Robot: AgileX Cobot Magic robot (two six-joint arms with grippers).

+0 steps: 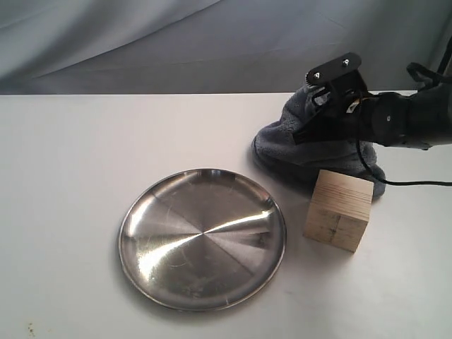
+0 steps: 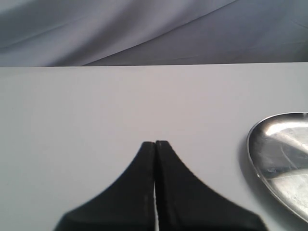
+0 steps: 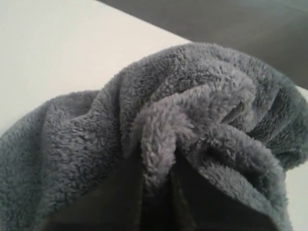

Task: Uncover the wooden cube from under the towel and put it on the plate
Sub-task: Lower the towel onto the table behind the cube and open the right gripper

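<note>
Right tool [image 3: 156, 190] was clenched on a fold of the fluffy blue-grey towel [image 1: 282, 145], apparently to hold it off the pale wooden cube [image 1: 339, 208], which stood bare on the white tabletop [image 1: 70, 176], just right of the round steel plate [image 1: 203, 239]. Left tool [image 2: 155, 144] was clenched, empty.

The exterior view looks down at a slant from high in front of the table [image 1: 70, 176], facing a grey backdrop cloth [image 1: 176, 42]. It stands far enough off to take in the plate [image 1: 203, 239], the wooden cube [image 1: 339, 209] and the towel [image 1: 282, 145] together. The left wrist view sits low over the table and looks nearly level along the left gripper [image 2: 155, 147] toward the same backdrop. Of the things on the table, it shares only part of the plate's rim with the exterior view. The right wrist view is close up against the towel, which fills most of its frame, with table and backdrop behind.
</note>
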